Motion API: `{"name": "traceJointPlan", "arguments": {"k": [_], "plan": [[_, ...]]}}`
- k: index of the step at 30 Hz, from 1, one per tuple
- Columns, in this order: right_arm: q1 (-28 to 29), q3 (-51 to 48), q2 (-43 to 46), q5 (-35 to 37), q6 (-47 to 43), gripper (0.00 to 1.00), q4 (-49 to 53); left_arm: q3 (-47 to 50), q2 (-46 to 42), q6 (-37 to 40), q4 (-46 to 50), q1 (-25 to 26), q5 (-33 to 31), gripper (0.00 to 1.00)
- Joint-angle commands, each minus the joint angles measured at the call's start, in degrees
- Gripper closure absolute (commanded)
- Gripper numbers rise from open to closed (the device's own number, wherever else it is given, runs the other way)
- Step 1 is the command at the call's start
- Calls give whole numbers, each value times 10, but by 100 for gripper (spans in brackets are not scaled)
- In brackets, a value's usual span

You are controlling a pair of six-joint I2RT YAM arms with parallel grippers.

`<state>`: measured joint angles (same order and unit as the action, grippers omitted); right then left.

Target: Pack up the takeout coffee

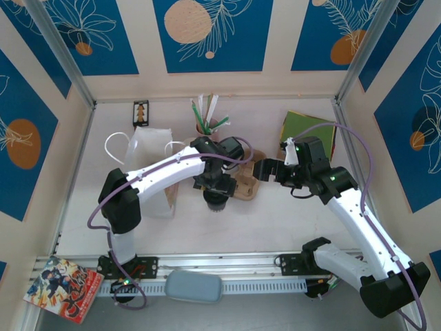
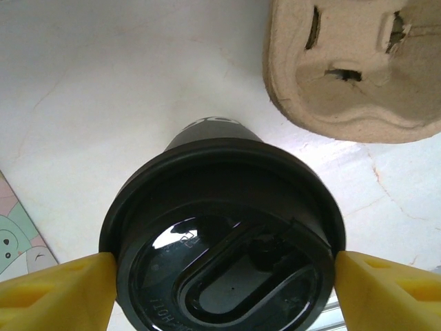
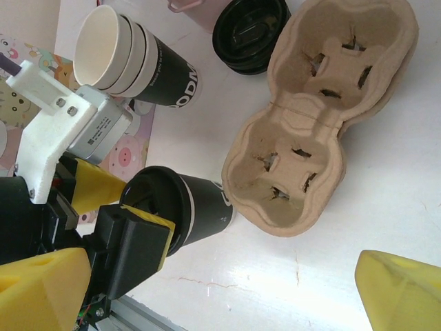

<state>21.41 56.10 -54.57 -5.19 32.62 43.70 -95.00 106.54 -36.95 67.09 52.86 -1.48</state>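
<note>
The takeout coffee (image 2: 224,255), a dark-sleeved cup with a round black lid, stands upright on the white table beside the cardboard cup carrier (image 2: 358,69). My left gripper (image 2: 224,279) reaches down over it, and its yellow pads (image 2: 62,289) touch the lid's rim on both sides. From the right wrist the cup (image 3: 200,207) shows against the carrier's (image 3: 324,117) near end, the left gripper (image 3: 127,200) around its lid. From above, the cup (image 1: 216,201) sits under the left gripper (image 1: 215,189). My right gripper (image 1: 265,169) hovers to the right of the carrier (image 1: 246,186), open, nothing between its fingers (image 3: 400,289).
A white paper bag (image 1: 151,165) stands left of the cup, behind the left arm. A stack of lidless cups (image 3: 131,55) stands upright near loose black lids (image 3: 251,31). A cup of straws (image 1: 207,121) and a green folder (image 1: 306,131) sit at the back.
</note>
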Motion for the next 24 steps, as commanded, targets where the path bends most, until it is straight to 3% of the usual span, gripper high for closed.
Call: {"name": "traceJointPlan", "arguments": {"k": [1,24], "plan": [[7,-6,1,-4,5,1,-8,8,-23,14,22,-5,9,19],[21,-8,1,9,11,1,-9,-14,-25,14,29,-5,-18,18]]}}
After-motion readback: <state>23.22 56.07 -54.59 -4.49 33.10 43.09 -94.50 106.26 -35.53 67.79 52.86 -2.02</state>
